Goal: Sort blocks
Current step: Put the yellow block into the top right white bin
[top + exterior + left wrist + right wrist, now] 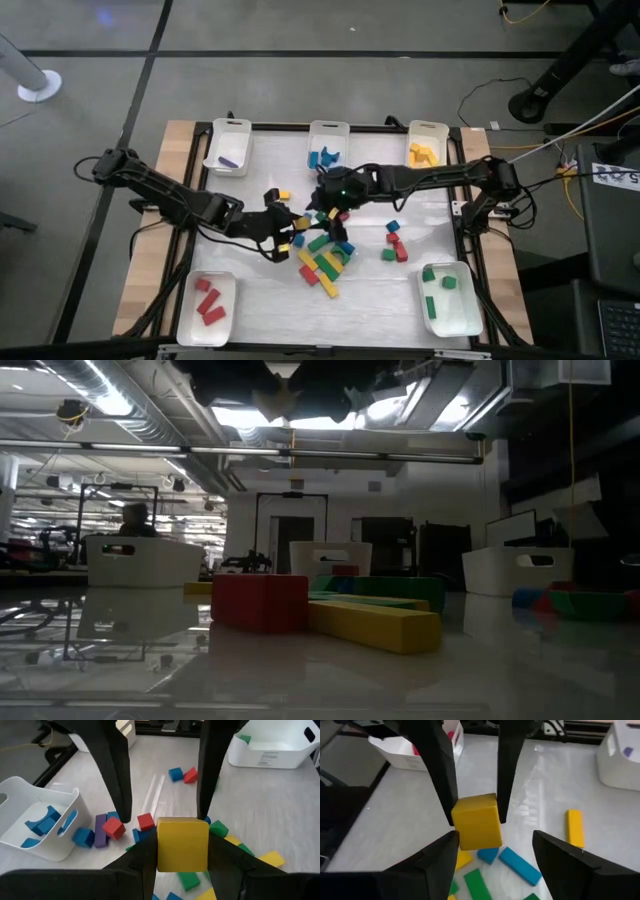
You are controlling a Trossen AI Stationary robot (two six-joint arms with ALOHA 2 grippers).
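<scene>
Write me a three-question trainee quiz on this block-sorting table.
1. True or false: the left gripper holds a red cube.
2. Multiple choice: what colour is the piece in the tray at the high view's top left? A purple, B green, C yellow.
3. Fill in: the block clamped in the right gripper is ____.

Key: 1 false, it holds a yellow cube; 2 A; 3 yellow.
</scene>
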